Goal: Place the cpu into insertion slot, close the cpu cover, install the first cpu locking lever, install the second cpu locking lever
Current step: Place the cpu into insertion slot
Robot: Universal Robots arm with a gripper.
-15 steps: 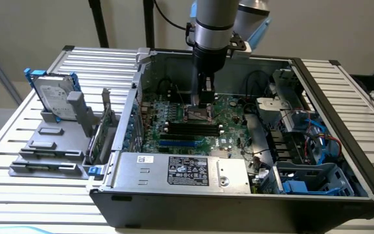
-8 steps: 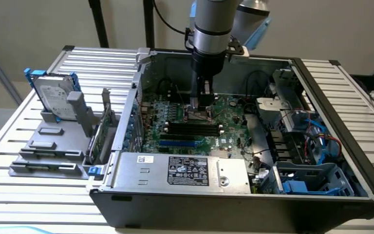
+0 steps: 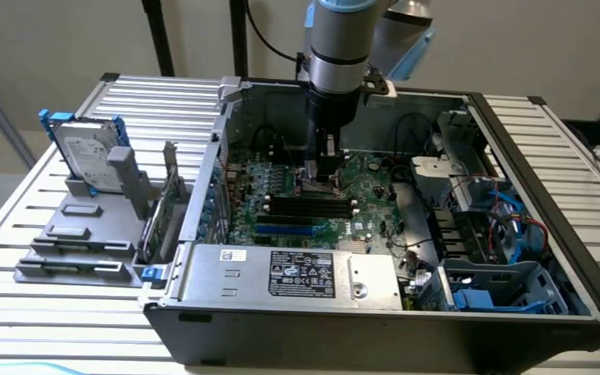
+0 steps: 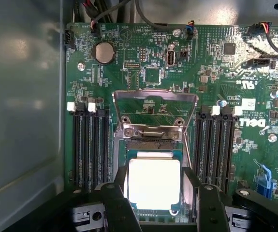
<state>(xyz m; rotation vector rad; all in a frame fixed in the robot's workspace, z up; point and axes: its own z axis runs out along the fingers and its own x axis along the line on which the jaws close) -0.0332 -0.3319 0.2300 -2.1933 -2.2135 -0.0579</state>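
Room: we see a plain pale wall (image 3: 60, 39) far behind the bench.
Table (image 3: 60, 320): a slatted metal surface carrying everything we describe.
Fixture (image 3: 81, 234): a grey holder at the exterior view's left, with a hard drive (image 3: 83, 156) standing upright in it inside a blue bracket.
Computer case (image 3: 383, 336): it lies on its side with the open face up, right of the fixture.
Power supply (image 3: 290, 273): a silver box along the near wall of the case.
Motherboard (image 3: 368, 183): a green board on the case floor, with long black memory slots (image 4: 88, 145) on both sides of the socket.
Drive bay (image 3: 498, 289): blue plastic at the exterior view's right, near corner of the case.
Arm (image 3: 339, 47): it reaches straight down into the middle of the case.
Gripper (image 4: 155, 176): it sits low over the socket, its black parts flanking the chip on two sides. We cannot tell whether it clamps the chip or stands free.
Cpu (image 4: 154, 186): its bright silver top faces up, lying square within the insertion slot (image 4: 151, 143).
Cpu cover (image 4: 151, 126): it is swung up and open, with the board showing through its window.
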